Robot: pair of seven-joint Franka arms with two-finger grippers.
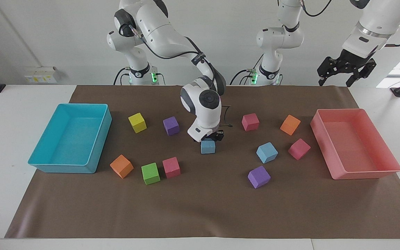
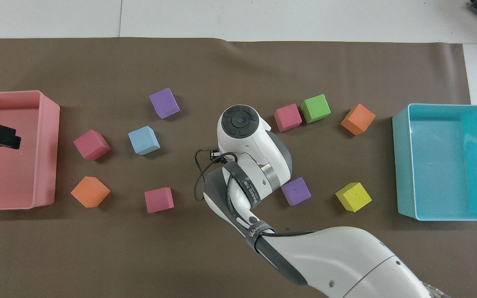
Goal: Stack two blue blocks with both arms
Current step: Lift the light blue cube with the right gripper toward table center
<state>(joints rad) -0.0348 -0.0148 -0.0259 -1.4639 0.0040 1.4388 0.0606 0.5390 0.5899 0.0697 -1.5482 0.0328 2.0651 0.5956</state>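
Facing view: right gripper (image 1: 209,138) clamps one blue block (image 1: 208,147) mid-mat, at nine o'clock from the second blue block (image 1: 266,152), which lies on the surface. Left gripper (image 1: 346,71), jaws spread wide, waits above the pink tray (image 1: 366,173).

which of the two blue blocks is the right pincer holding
The blue block at the middle of the mat, under the right pincer, whose fingers are closed on it. The other blue block sits free beside a pink cube, toward the left arm's end.
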